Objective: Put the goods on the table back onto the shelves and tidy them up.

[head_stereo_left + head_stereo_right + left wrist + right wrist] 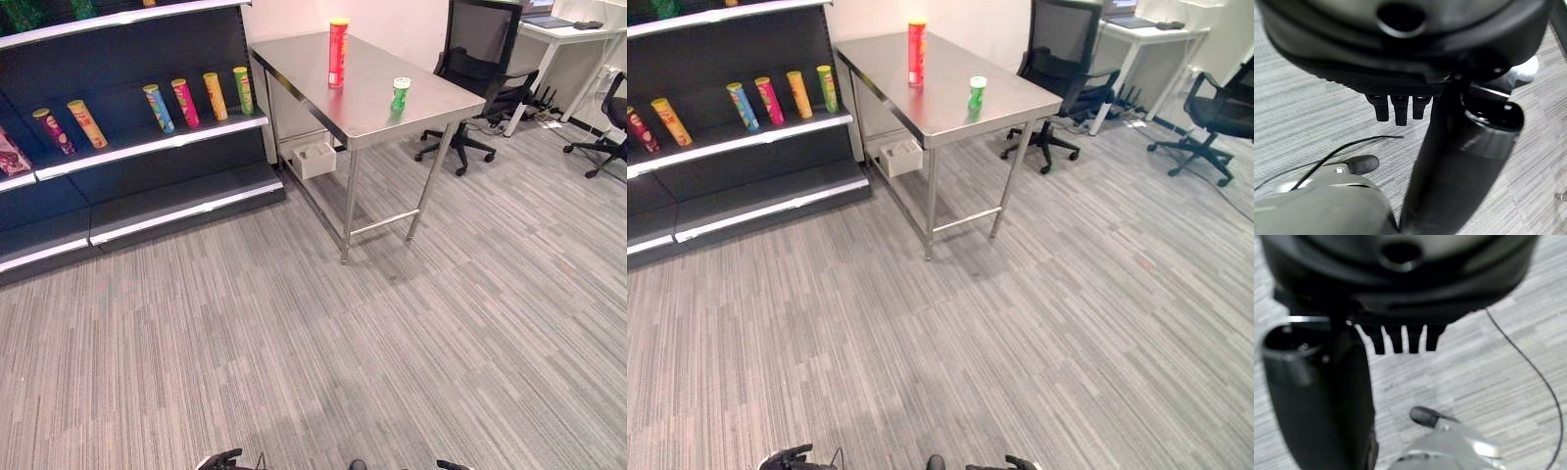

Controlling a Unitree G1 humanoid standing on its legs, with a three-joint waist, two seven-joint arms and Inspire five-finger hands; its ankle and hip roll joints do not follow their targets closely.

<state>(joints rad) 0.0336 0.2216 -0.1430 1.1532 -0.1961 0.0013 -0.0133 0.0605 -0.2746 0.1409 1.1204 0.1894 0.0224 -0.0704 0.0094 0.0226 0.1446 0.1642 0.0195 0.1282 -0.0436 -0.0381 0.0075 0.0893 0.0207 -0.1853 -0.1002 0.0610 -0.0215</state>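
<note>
The dark shelves (147, 147) stand at my left with a row of crisp tubes (186, 102) standing upright on the middle board. Just beside them is the steel counter (382, 108), carrying a tall red crisp tube (337, 52) upright and a small green can (400, 95) nearer its front edge. My left robot hand (1396, 105) and right robot hand (1400, 340) hang released over the carpet, fingers straight, holding nothing.

You face grey striped carpet floor (392, 333). Dark shelving unit (147, 186) far left, against white wall (284, 20). Steel counter (372, 108) far centre; small white box (313, 159) beneath it. Black office chair (475, 69) behind counter. White desk (563, 34) far right, second chair (1210, 117) beside it.
</note>
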